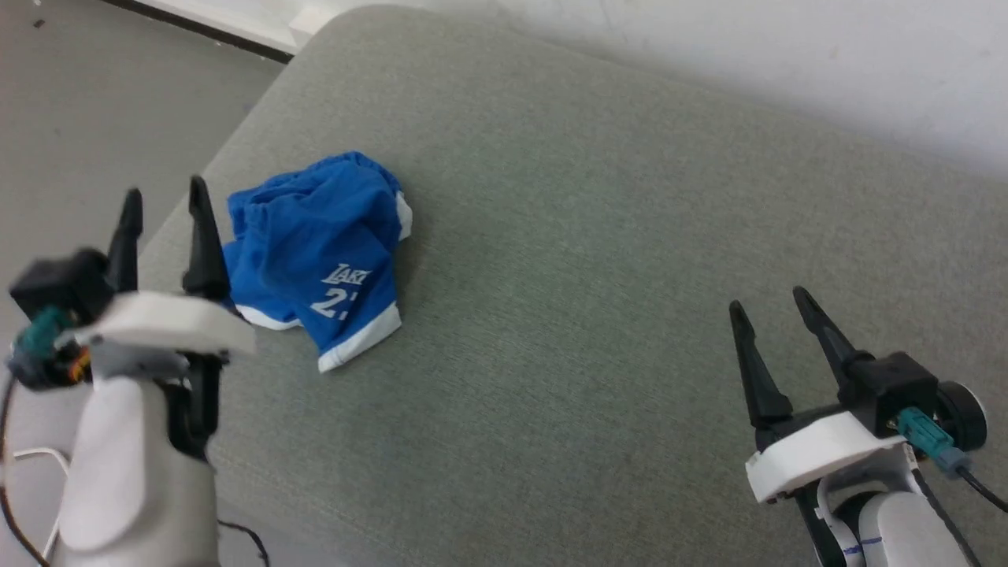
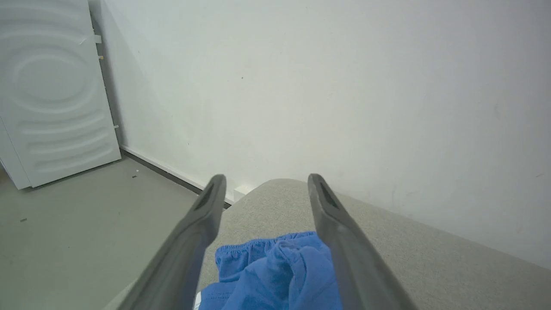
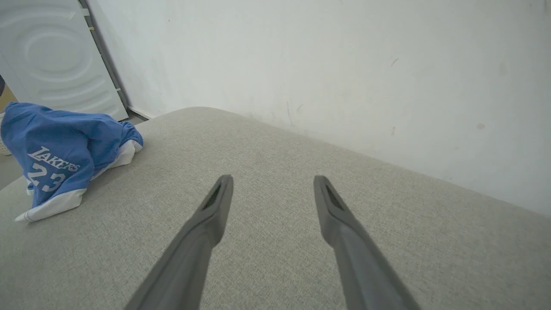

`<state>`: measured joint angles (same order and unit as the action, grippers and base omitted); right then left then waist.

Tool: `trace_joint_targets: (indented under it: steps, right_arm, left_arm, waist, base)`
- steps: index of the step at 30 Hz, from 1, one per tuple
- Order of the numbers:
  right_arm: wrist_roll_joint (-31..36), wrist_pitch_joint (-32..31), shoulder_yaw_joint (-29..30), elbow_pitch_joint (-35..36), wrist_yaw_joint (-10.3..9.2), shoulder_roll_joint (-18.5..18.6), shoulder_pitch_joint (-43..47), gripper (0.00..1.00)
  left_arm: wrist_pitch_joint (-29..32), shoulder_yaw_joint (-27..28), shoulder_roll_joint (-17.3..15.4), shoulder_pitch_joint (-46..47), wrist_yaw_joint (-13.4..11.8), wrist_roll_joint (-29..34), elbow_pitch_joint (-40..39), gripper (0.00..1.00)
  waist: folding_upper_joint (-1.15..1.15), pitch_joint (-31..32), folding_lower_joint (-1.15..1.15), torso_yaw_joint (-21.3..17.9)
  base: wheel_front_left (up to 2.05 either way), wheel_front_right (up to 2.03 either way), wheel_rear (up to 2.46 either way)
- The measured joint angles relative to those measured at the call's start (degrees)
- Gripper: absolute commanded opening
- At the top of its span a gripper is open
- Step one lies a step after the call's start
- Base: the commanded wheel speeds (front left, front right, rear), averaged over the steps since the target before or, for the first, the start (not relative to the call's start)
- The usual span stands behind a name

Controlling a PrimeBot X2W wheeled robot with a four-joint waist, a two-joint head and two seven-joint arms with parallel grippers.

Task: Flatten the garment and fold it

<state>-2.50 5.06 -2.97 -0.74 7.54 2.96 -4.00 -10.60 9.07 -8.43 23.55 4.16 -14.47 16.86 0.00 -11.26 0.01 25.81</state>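
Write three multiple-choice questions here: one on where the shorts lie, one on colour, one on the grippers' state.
1. Where on the grey cushion do the shorts lie?
A. near its left edge, beside the left gripper
B. in its middle
C. at its right end
2. What colour is the hem trim?
A. yellow
B. white
C. red
3. How do the grippers stand?
A. both shut
B. one holds the shorts
C. both open, empty
1 A: they lie by the left gripper. 2 B: white bands edge the blue. 3 C: the right gripper and the left both stand spread, empty.
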Motion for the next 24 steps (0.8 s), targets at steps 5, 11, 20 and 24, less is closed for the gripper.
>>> trace_joint_targets:
  steps: [5, 11, 20, 24]
  right_arm:
    - [0.0, -0.5, -0.8, 0.2, 0.00, -0.1, -1.6, 1.00]
    - [-0.1, -0.4, -1.5, -0.3, 0.00, 0.0, -3.3, 1.00]
    - [-0.7, 0.1, -2.5, -1.7, 0.00, 0.1, -5.1, 1.00]
    - [-1.1, 0.3, -2.7, -2.5, 0.00, 0.1, -5.2, 1.00]
  left_arm:
    - [7.7, -1.9, -4.1, 8.8, 1.9, -2.9, 10.3, 1.00]
    - [20.2, -3.6, -7.4, 15.1, 2.6, -8.3, 24.5, 1.00]
    - [35.5, -6.0, -10.7, 19.4, 2.9, -13.6, 38.0, 1.00]
    - [40.8, -6.7, -12.3, 21.4, 2.9, -14.9, 39.4, 0.22]
  waist:
    - [0.00, -3.0, 0.00, -1.8]
    - [0.00, -6.5, 0.00, -4.4]
    - [0.00, -10.2, -0.02, -8.9]
    - [0.00, -10.9, -0.02, -10.5]
  base:
    - [0.00, 0.00, 0.00]
    - [0.00, 0.00, 0.00]
    - [0.00, 0.00, 0.00]
    - [0.00, 0.00, 0.00]
